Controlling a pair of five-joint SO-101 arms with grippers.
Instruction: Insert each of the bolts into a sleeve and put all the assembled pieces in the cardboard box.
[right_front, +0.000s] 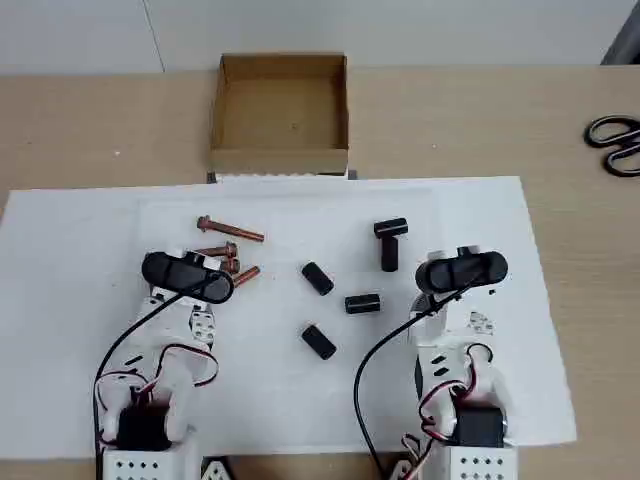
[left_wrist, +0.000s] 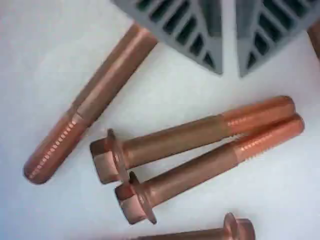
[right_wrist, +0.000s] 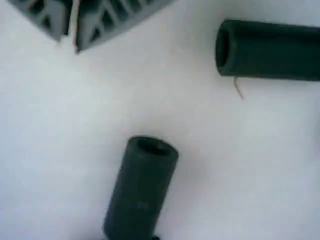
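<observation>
Several copper bolts (right_front: 230, 229) lie on the white sheet at the left, just ahead of the left arm (right_front: 186, 275). In the left wrist view my left gripper (left_wrist: 230, 72) hangs shut and holds nothing, above one long bolt (left_wrist: 90, 105) and beside a touching pair (left_wrist: 195, 135). Several black sleeves (right_front: 317, 278) are scattered mid-sheet, and two (right_front: 390, 240) form a T near the right arm (right_front: 460, 270). My right gripper (right_wrist: 74, 45) is shut with nothing in it, above bare paper and clear of two sleeves (right_wrist: 142, 190) (right_wrist: 270, 50). The cardboard box (right_front: 280, 150) stands open at the back centre.
The white paper sheet (right_front: 480, 210) covers the front of the wooden table. Scissors (right_front: 615, 145) lie at the far right edge. Bare paper stretches between the sleeves and the box.
</observation>
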